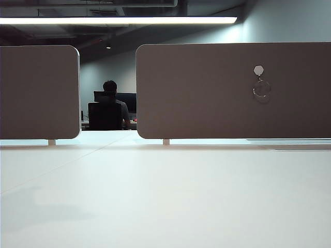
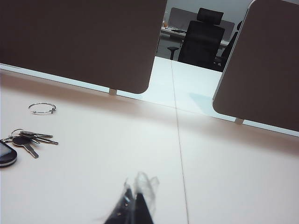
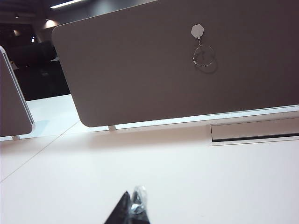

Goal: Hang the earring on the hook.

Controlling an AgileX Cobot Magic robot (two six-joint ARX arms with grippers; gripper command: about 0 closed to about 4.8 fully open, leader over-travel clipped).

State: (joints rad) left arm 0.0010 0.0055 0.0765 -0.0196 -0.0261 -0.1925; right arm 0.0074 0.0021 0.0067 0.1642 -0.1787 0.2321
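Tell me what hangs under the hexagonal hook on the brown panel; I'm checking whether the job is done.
A silvery wire hoop earring hangs from the prong under the hook, against the brown panel. How the prong catches it is too small to tell.

Neither arm is seen in the exterior view. In each wrist view only the dark closed fingertips of the left gripper [image 2: 133, 207] and right gripper [image 3: 132, 208] are shown, cut off at the frame edge and partly veiled by clear film. The prong of the hook [image 1: 258, 70] is too small to be resolved. A black key fob [image 2: 6, 154] beside the keys [image 2: 31, 140] is cropped by the edge.
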